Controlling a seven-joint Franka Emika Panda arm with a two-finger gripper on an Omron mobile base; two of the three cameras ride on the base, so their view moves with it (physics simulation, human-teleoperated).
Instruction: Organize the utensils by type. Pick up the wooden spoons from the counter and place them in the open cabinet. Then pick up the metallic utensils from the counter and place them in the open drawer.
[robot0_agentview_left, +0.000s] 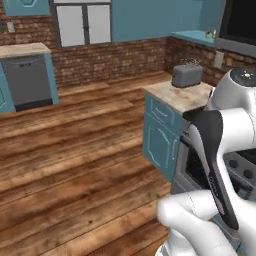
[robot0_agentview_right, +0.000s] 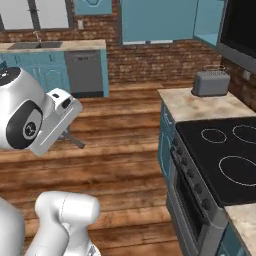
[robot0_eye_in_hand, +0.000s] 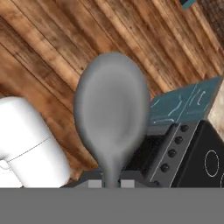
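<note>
While raised over wooden floor (robot0_agentview_right: 120, 165) | gripper (robot0_eye_in_hand: 111, 183) fingers clamped on grey spoon (robot0_eye_in_hand: 111, 109) | stove (robot0_agentview_right: 220, 160) edge just right, open floor left

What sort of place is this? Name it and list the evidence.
A home kitchen: a black stovetop set in teal cabinets, a toaster on the counter, and a dishwasher across the wooden floor.
</note>
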